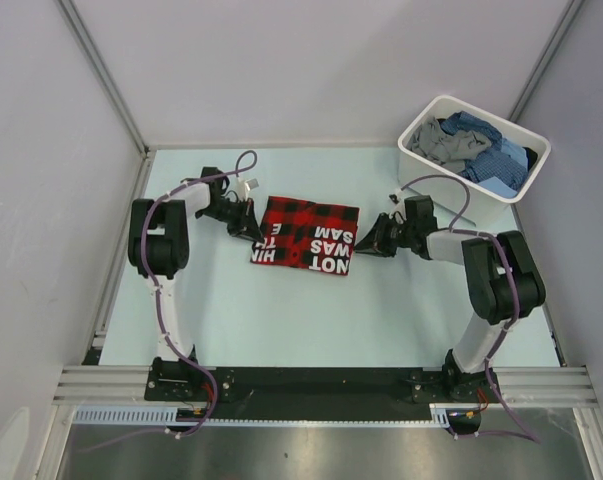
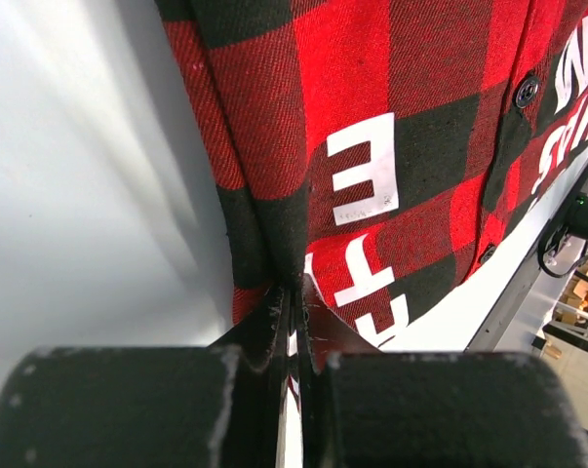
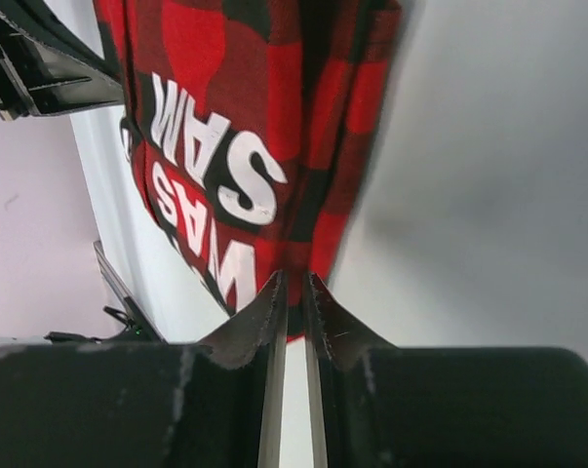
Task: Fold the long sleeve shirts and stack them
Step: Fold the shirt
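Observation:
The red-and-black check shirt (image 1: 305, 234) lies folded into a rectangle at the middle of the table, white letters facing up. My left gripper (image 1: 249, 228) is at its left edge and shut on that edge; in the left wrist view the fingertips (image 2: 295, 283) pinch the cloth fold (image 2: 372, 127). My right gripper (image 1: 366, 243) is at the shirt's right edge, nearly shut beside the hem; in the right wrist view its tips (image 3: 294, 278) hold nothing, the red check cloth (image 3: 245, 117) lying beyond them. Blue check (image 1: 496, 160) and grey (image 1: 441, 140) shirts lie crumpled in the tub.
The white plastic tub (image 1: 496, 120) stands at the back right corner, close behind my right arm. Pale walls with metal frame posts enclose the table on three sides. A black rail (image 1: 321, 385) runs along the near edge.

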`<action>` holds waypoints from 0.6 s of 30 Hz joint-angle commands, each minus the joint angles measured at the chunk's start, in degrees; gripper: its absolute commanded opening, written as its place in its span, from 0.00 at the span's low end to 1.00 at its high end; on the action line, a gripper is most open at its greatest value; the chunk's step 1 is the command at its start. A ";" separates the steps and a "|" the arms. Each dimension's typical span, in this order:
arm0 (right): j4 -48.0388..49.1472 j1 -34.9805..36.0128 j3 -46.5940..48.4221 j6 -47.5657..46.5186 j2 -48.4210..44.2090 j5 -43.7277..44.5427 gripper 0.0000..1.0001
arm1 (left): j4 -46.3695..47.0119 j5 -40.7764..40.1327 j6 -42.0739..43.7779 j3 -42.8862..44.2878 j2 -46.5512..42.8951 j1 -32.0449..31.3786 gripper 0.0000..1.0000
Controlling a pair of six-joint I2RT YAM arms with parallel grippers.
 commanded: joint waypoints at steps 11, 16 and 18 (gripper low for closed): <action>8.48 2.45 4.64 4.98 7.35 1.04 0.22 | -0.32 -0.01 2.95 -0.69 -1.17 0.17 0.04; 7.43 2.01 4.73 4.89 7.62 0.95 0.20 | -0.23 0.17 3.22 -2.00 -1.70 0.26 0.04; 6.90 1.48 4.21 4.63 6.57 0.52 0.20 | -0.06 0.17 3.31 -2.27 -1.61 0.26 0.04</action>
